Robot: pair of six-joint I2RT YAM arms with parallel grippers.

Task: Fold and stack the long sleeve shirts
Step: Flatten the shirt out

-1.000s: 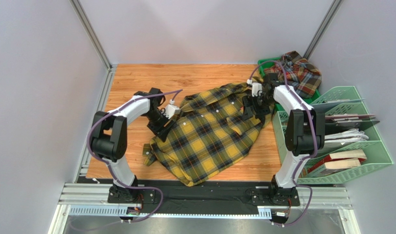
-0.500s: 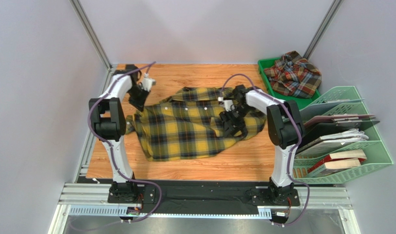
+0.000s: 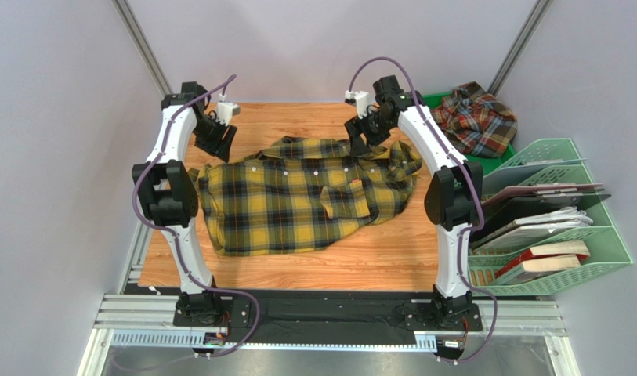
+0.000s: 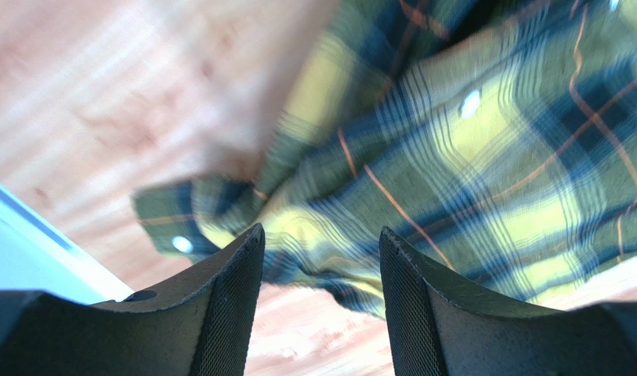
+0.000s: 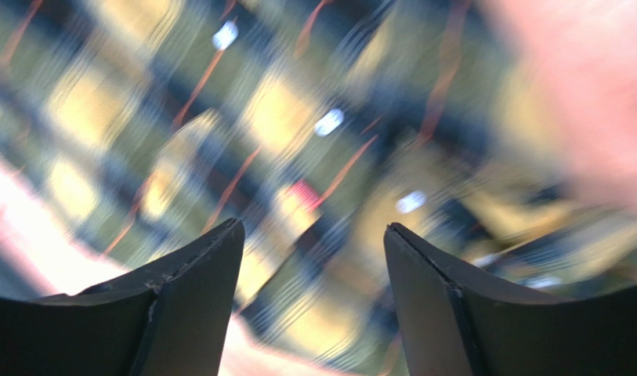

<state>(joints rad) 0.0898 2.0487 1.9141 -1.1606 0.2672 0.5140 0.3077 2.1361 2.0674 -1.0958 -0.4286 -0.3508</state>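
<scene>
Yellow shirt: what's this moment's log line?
yellow shirt: laid out, unfolded | left gripper: open, empty | right gripper: open, empty

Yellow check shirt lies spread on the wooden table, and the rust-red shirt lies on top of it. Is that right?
Not quite. The rust-red shirt is not on the yellow check shirt; it lies bunched in the green tray at the far right, as the top external view shows. The yellow one is indeed spread on the table.

near shirt on table; far shirt in tray
</scene>
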